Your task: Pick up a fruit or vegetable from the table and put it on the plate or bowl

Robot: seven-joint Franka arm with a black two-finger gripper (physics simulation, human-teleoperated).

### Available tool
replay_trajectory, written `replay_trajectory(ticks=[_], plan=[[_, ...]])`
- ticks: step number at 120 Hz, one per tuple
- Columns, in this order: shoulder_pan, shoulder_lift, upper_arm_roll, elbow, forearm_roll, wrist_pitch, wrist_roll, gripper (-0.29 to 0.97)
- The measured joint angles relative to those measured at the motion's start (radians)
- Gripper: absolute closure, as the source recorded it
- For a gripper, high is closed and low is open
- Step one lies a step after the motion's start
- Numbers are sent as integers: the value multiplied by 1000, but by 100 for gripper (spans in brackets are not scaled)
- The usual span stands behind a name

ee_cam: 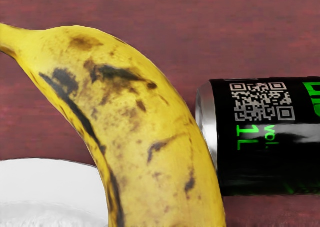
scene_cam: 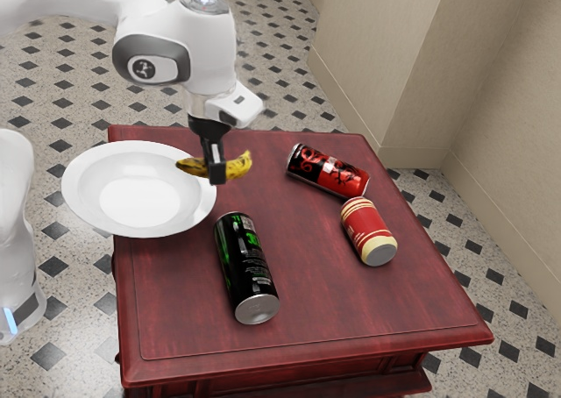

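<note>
A yellow banana (scene_cam: 235,164) with brown spots hangs just above the table, my gripper (scene_cam: 213,169) shut on its middle. It sits at the right edge of the white plate (scene_cam: 105,201), one end over the rim. In the wrist view the banana (ee_cam: 130,132) looms close under my hand, with the plate's rim (ee_cam: 45,187) beside it and the red tabletop behind.
A black and green can (scene_cam: 246,266) lies on its side on the dark red table (scene_cam: 351,302), right of the plate; it also shows as the black can (ee_cam: 265,137). A red and black can (scene_cam: 327,170) and a red and cream can (scene_cam: 368,231) lie further right.
</note>
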Motion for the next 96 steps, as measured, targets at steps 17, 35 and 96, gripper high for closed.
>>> replay_trajectory(ticks=[17,35,96], plan=[[36,-63,20,-38,0,-19,-6,52],[79,-129,21,-83,0,-37,-11,52],[110,-158,23,-100,-2,-61,-18,5]])
